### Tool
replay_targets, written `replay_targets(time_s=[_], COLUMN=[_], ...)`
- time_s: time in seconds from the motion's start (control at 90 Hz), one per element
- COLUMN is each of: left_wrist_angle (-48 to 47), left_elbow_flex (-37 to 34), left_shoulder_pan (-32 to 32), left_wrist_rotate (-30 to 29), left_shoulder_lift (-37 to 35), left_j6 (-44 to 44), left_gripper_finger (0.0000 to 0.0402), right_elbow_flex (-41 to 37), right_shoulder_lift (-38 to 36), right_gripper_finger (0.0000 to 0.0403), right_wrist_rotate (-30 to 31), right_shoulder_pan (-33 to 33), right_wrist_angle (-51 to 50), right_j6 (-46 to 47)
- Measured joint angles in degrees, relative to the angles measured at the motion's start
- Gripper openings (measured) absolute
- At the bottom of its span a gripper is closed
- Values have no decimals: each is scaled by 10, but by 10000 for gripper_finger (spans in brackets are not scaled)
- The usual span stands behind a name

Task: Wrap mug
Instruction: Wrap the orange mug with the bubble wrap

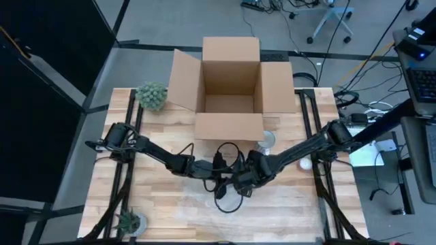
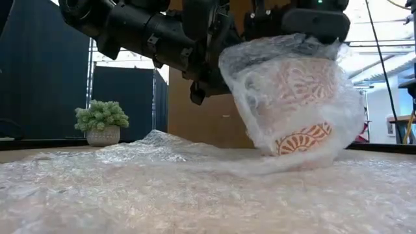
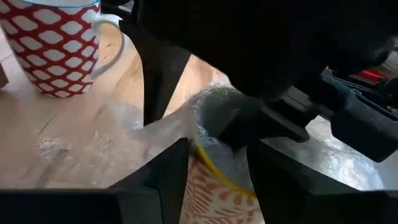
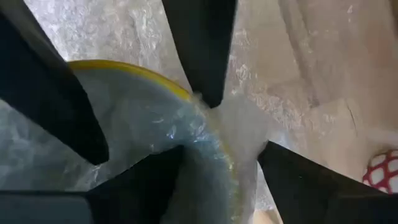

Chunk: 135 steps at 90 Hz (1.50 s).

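Note:
An orange-patterned mug (image 2: 302, 140) with a yellow rim sits inside clear bubble wrap (image 2: 286, 65), tilted, with its lower end at the sheet of bubble wrap (image 2: 162, 182) spread over the table. Whether the mug touches the sheet, I cannot tell. Both arms meet over it at the table's middle. My left gripper (image 1: 221, 170) (image 3: 217, 149) has its fingers apart astride the wrapped mug's rim. My right gripper (image 1: 243, 178) (image 4: 222, 152) is open astride the mug's rim from above. In the high view the arms hide the mug. My left gripper has the wrapped mug's rim between its two fingers (image 3: 168, 174), one inside the mug's opening and one outside. The wrap lies between fingers and mug. The mug is tilted. My right gripper's open fingers straddle the mug's rim (image 4: 217, 146) with the bubble wrap folded over it. One finger (image 4: 155, 186) is inside the mug's opening and the other (image 4: 311, 186) is outside. The fingers come from above, slanting down. The wrap is bunched at the rim.
An open cardboard box (image 1: 231, 82) stands at the table's far side. A red-and-white mug (image 3: 56, 43) stands on the wood close to the box. A small white ball (image 1: 305, 163) lies to the right. Potted plants stand at the far left (image 1: 151, 95) and near left (image 1: 129, 221).

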Motion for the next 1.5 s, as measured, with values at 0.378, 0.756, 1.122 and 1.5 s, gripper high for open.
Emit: replay_targets(time_s=[0.378, 0.756, 1.122, 1.5], left_wrist_angle=[-26, -33, -32, -29], left_elbow_flex=[12, 13, 13, 14], left_shoulder_pan=[0, 1, 1, 1], left_wrist_rotate=[9, 9, 8, 4], left_shoulder_lift=[-2, -3, -3, -3], left_j6=[2, 0, 0, 0], left_gripper_finger=[150, 150, 150, 150], right_elbow_flex=[1, 3, 4, 10], right_shoulder_lift=[-55, -180, -139, 18], right_gripper_finger=[212, 212, 212, 212], right_wrist_rotate=[-4, -9, -66, -51], right_shoulder_pan=[0, 1, 102, 66], right_wrist_angle=[-7, -45, 130, 83], right_j6=[-23, -59, -85, -87])
